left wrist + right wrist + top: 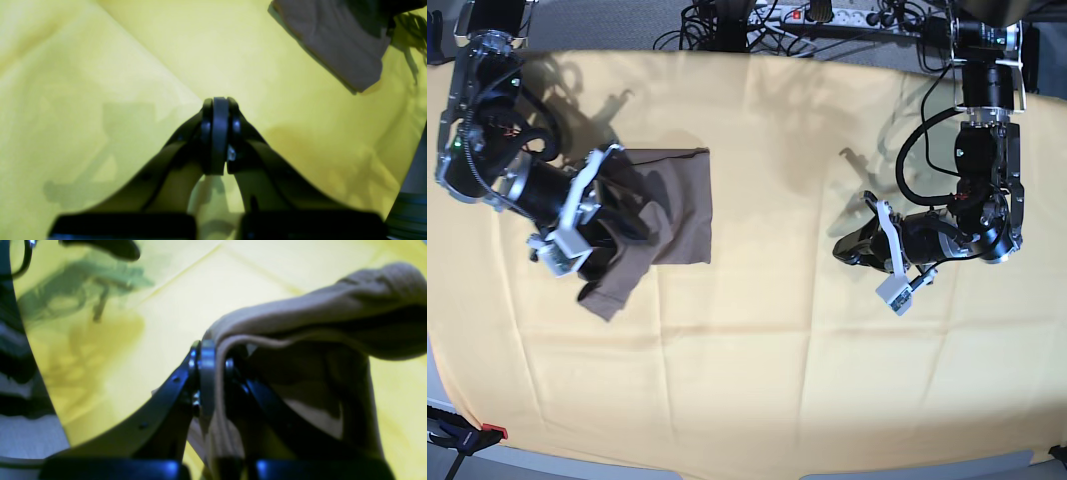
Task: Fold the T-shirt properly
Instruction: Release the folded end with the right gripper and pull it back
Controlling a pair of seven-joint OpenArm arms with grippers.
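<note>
The taupe T-shirt (pixel 677 205) lies partly folded on the yellow cloth at the left of the base view. One part of it is lifted and hangs down toward the front. My right gripper (pixel 630 232) is shut on a fold of the T-shirt (pixel 300 323), and the cloth edge runs between its fingertips in the right wrist view, where the gripper (pixel 213 348) holds it above the yellow cloth. My left gripper (pixel 840 248) is shut and empty, hovering over bare yellow cloth well to the right of the shirt. In the left wrist view the gripper (pixel 218 103) is shut, with the T-shirt (pixel 337 40) at the top right.
A large pale yellow cloth (pixel 757 350) covers the table. A power strip and tangled cables (pixel 827 14) lie along the back edge. A clamp (pixel 467 436) sits at the front left corner.
</note>
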